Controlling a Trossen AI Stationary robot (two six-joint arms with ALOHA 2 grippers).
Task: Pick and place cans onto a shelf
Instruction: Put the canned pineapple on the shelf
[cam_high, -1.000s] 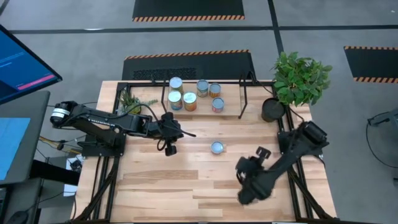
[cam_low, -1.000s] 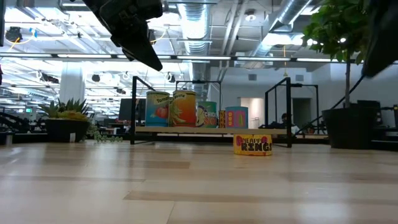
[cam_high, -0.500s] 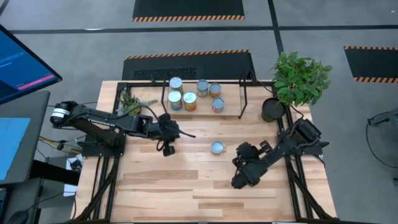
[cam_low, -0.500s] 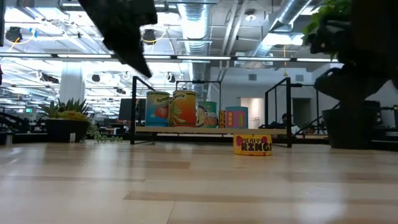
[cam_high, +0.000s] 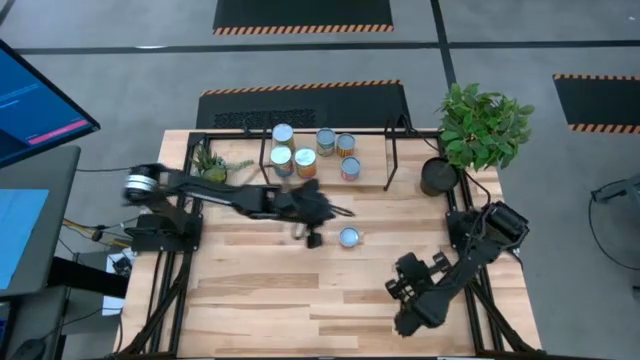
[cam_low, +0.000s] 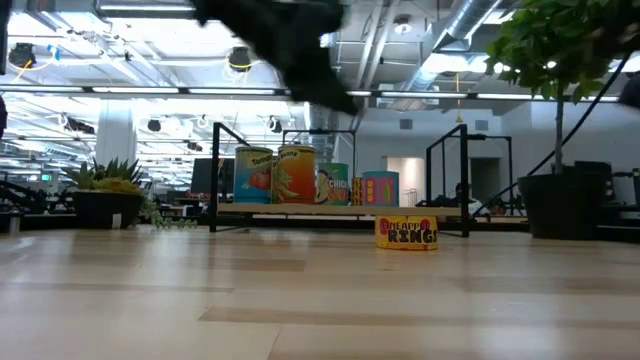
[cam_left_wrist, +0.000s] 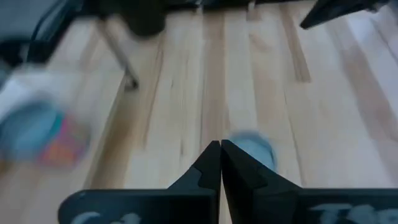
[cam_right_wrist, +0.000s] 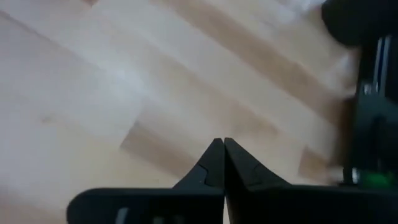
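A single can (cam_high: 349, 237) with a silver top and a yellow label (cam_low: 406, 232) stands upright on the table. Several more cans (cam_high: 305, 163) stand upright on the shelf (cam_high: 370, 160) at the far side (cam_low: 295, 175). My left gripper (cam_high: 343, 212) is shut and empty. It hangs above the table just short of the single can, which shows beyond its fingertips (cam_left_wrist: 221, 148). My right gripper (cam_high: 412, 260) is shut over bare wood near the table's near right (cam_right_wrist: 219, 146).
A big potted plant (cam_high: 482, 125) in a dark pot (cam_high: 437, 177) stands at the far right corner. A small plant (cam_high: 207, 160) is at the far left. Black shelf legs (cam_high: 392, 165) stand at the shelf's ends. Bare wood lies across the table's near half.
My left gripper has swept toward the table's right edge, from the table's left middle to just beside the single can, staying shut. My right gripper first moved toward the table's middle, then drew back toward the near edge while rolling. No can has moved.
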